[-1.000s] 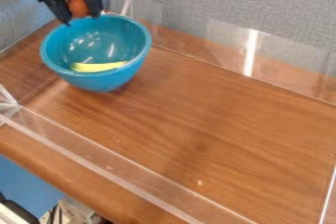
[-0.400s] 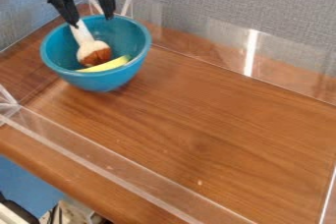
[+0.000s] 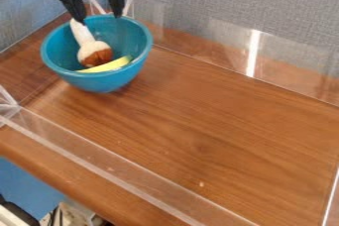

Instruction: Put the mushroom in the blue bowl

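The mushroom (image 3: pixel 89 49) lies tilted inside the blue bowl (image 3: pixel 127 71), its cream stem pointing up and back and its reddish-brown cap down near the bowl's floor. The bowl stands at the back left of the wooden table. My gripper (image 3: pixel 91 8) hangs just above the bowl's far rim. It is open, with nothing between its black fingers (image 3: pixel 69 4), and it is clear of the mushroom.
A flat yellow piece (image 3: pixel 118 63) lies in the bowl beside the mushroom's cap. Low clear plastic walls (image 3: pixel 252 47) run around the wooden tabletop (image 3: pixel 199 121). A grey wall stands behind the bowl.
The mushroom, seen between the fingers above the bowl a second ago, now lies in the bowl. The gripper has drifted a little to the right.
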Available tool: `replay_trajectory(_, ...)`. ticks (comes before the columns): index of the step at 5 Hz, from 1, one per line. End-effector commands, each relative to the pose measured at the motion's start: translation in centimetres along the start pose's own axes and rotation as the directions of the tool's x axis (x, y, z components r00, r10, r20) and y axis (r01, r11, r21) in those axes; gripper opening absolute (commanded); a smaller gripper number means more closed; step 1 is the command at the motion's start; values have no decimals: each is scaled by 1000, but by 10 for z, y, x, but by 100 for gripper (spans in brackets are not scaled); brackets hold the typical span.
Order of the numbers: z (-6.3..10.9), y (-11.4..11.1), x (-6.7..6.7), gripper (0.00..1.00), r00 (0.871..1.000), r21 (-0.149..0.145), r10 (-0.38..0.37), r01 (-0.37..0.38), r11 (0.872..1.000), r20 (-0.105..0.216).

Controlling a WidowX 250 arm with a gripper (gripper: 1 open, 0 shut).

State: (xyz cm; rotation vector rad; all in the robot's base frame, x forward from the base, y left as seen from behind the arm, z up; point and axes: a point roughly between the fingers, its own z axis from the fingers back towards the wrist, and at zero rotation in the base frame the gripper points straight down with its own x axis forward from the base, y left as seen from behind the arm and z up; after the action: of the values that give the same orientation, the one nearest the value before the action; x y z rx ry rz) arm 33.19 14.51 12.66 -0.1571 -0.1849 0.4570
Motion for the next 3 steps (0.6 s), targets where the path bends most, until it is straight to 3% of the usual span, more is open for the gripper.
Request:
replay_trajectory(1, 30, -13, 7, 100, 995, 14, -9, 8, 1000, 97)
replay_trajectory(3, 40, -6, 10, 100, 994, 24, -65, 63, 998, 89)
